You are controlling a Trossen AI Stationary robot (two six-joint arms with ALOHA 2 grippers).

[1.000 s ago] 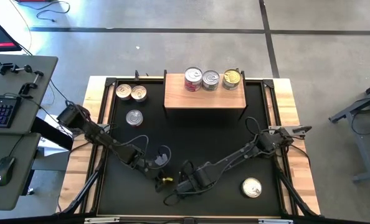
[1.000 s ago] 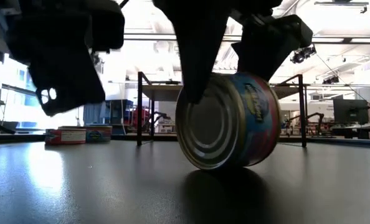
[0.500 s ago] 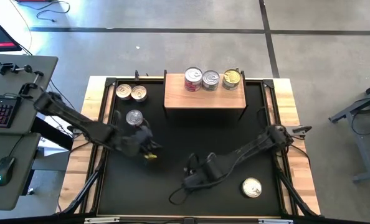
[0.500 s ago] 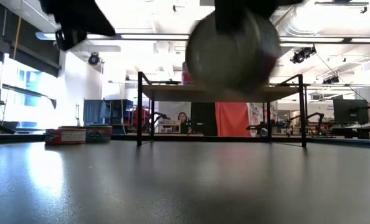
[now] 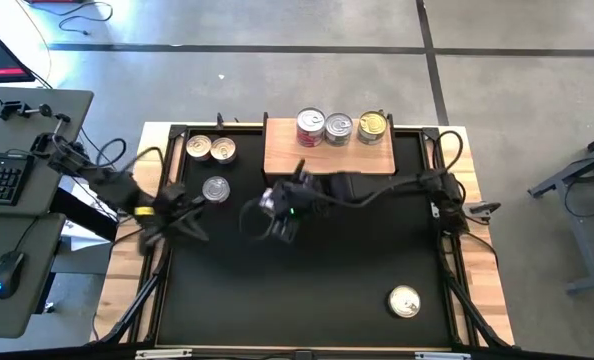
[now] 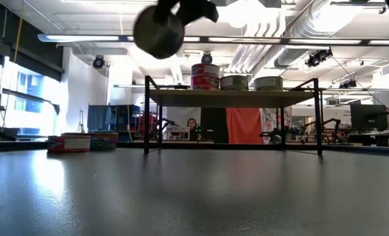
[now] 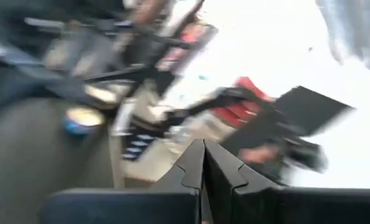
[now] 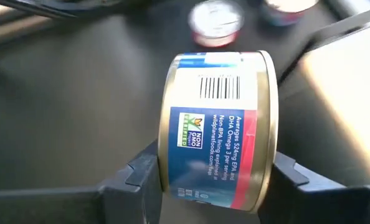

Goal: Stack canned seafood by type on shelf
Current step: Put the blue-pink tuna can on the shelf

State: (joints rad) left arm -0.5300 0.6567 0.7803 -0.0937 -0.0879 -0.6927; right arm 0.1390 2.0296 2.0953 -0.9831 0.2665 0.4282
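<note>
My right gripper [image 5: 277,222] holds a canned-seafood tin [image 8: 219,127] with a blue, white and red label above the mat, left of the shelf's front edge; in the low view the tin [image 6: 158,29] hangs high. The shelf [image 5: 329,160] is a light wooden platform at the far side, and four tins [image 5: 338,127] stand on its top, the left two stacked. My left gripper [image 5: 189,220] is shut on nothing at the table's left edge; its shut fingers [image 7: 203,168] show in the left wrist view. My right gripper pinches the tin between its two fingers [image 8: 144,174], one on each flat end, beside the rim [image 8: 267,163]. The fingers slant down from the table's right side. The tin stands on edge, its label side toward the wrist camera, lifted clear of the mat.
Two tins [image 5: 210,149] stand at the mat's far left corner, and one tin [image 5: 215,188] a little nearer. A gold-lidded tin [image 5: 404,301] lies near the front right. Black frame posts [image 6: 147,115] carry the shelf.
My right gripper has lifted the tin off the mat, where it stood on its rim near the front, and carried it up, left and toward the far edge, close to the shelf. My left gripper has risen and drawn back toward the table's left edge.
</note>
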